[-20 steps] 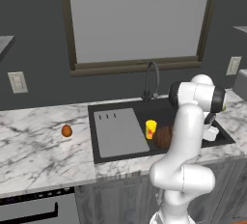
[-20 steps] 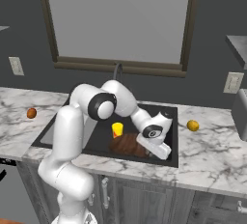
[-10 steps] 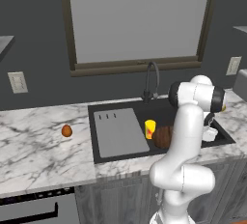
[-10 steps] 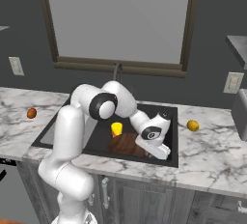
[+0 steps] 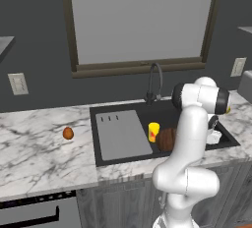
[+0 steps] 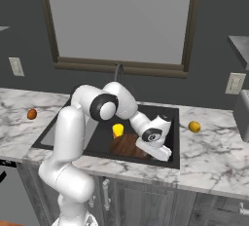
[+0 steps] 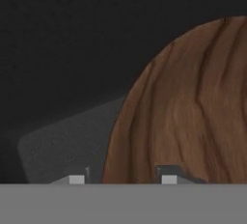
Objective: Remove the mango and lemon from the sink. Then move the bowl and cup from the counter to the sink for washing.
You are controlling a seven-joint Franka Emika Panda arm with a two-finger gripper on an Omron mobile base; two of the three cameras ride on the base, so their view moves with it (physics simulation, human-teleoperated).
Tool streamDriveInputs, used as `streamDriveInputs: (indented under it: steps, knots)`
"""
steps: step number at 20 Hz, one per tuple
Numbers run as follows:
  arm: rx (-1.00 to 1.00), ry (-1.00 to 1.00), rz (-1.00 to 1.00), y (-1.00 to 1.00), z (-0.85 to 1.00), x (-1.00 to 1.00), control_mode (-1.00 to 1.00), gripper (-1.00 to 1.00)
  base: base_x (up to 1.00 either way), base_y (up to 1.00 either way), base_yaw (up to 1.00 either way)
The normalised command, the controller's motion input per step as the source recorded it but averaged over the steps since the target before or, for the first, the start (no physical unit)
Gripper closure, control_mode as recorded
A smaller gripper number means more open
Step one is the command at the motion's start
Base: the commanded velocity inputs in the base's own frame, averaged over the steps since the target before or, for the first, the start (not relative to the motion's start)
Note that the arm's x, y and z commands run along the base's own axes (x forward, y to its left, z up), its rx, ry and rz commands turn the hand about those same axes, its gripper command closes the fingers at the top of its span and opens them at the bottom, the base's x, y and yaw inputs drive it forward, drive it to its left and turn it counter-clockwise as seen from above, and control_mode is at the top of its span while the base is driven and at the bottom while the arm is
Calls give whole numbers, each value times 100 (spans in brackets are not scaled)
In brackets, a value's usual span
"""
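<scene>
The bowl [image 6: 127, 145] sits in the black sink [image 6: 168, 110], low at the front, w/ the yellow cup [image 6: 117, 130] standing just behind it. In the left base view the cup [image 5: 154, 132] is right next to the bowl [image 5: 166, 139], both by the grey ribbed board [image 5: 123, 133]. The gripper [image 7: 120, 179] is down in the sink at the bowl's edge. Hand view: two little tips poke up w/ a gap between them, one in front of the brown wood [image 7: 193, 112], one over the dark sink floor. Can't tell if they pinch the rim or hang loose.

Mango [image 5: 68, 133] is on the white counter [image 5: 39, 148], well left of the sink. Lemon [image 6: 194, 126] is on the counter on the other side, near the sink's edge.
</scene>
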Motion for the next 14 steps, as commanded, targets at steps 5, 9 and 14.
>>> streamDriveInputs:
  steps: [5,9,14]
  knots:
    - [0,-1,6,-7,0,0,-100,-100,0,0,0]
    - [0,-2,7,-10,5,0,-100,-100,0,0,0]
    - [0,-4,8,-9,21,0,-100,-100,0,0,0]
